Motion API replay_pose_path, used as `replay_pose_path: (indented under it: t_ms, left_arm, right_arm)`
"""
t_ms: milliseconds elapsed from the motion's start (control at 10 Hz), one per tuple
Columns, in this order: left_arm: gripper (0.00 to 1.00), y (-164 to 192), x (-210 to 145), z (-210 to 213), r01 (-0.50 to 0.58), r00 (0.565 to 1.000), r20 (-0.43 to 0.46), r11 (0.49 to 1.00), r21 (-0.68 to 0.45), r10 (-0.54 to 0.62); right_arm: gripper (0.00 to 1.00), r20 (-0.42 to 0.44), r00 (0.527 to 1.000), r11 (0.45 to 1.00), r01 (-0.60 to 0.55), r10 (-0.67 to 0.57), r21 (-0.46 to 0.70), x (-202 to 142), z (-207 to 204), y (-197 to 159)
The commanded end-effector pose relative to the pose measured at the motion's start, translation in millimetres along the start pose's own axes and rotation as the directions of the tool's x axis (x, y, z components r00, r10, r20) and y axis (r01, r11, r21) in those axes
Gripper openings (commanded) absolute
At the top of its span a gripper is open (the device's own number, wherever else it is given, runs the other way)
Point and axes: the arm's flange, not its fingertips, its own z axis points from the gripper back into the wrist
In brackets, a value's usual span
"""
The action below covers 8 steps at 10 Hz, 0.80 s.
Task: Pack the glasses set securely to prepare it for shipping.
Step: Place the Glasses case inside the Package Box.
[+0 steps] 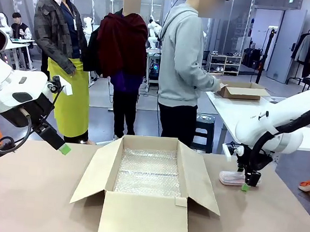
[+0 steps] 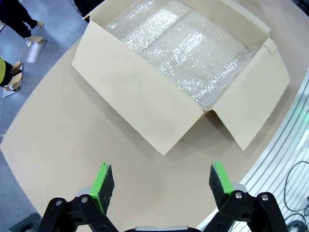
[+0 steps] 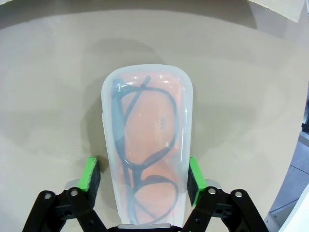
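On the table, right of the box: the pink case [image 3: 147,145] lies flat with dark glasses inside it.
Done so far: the box [image 1: 146,219] stands open, and bubble wrap [image 1: 147,172] covers its floor.
Left to do: I think almost all of it. The case must go in the box and the flaps must be closed.
Right gripper [image 1: 245,183]: it points down at the table [image 1: 29,192], jaws closing on the case's long sides.
Left gripper [image 2: 161,181]: it hangs above the table left of the box, jaws wide apart, holding nothing.
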Motion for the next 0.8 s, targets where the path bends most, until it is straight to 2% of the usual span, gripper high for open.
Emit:
replay_pose_path:
  t_ms: [0,100,200,300,400,500,700]
  left_arm:
    - [1.0,0.5,-0.3,0.8,0.002,1.0,0.002,1.0,-0.001,-0.002]
    - [1.0,0.5,-0.3,0.8,0.002,1.0,0.002,1.0,-0.001,-0.002]
    - [1.0,0.5,-0.3,0.8,0.002,1.0,0.002,1.0,-0.001,-0.002]
    - [1.0,0.5,-0.3,0.8,0.002,1.0,0.002,1.0,-0.001,-0.002]
    - [1.0,0.5,-0.3,0.8,0.002,1.0,0.002,1.0,-0.001,-0.002]
    - [1.0,0.5,-0.3,0.8,0.002,1.0,0.002,1.0,-0.001,-0.002]
    - [1.0,0.5,-0.3,0.8,0.002,1.0,0.002,1.0,-0.001,-0.002]
  right_arm:
    - [0.64,-0.003,1.0,1.0,-0.019,0.019,0.003,0.2,3.8,-0.1]
    - [0.52,0.002,1.0,1.0,-0.014,0.014,-0.001,-0.4,6.1,-0.2]
    - [0.44,-0.001,1.0,1.0,-0.012,0.012,-0.007,0.2,10.2,0.4]
    - [0.52,0.002,1.0,1.0,-0.011,0.011,-0.012,0.4,14.6,1.1]
    - [0.24,0.012,1.0,1.0,0.002,-0.002,-0.008,1.8,20.5,2.3]
    - [0.49,0.021,1.0,1.0,-0.012,0.012,-0.005,5.7,32.5,6.3]
    - [0.49,0.055,0.998,1.0,-0.017,0.018,-0.019,17.6,66.6,14.8]
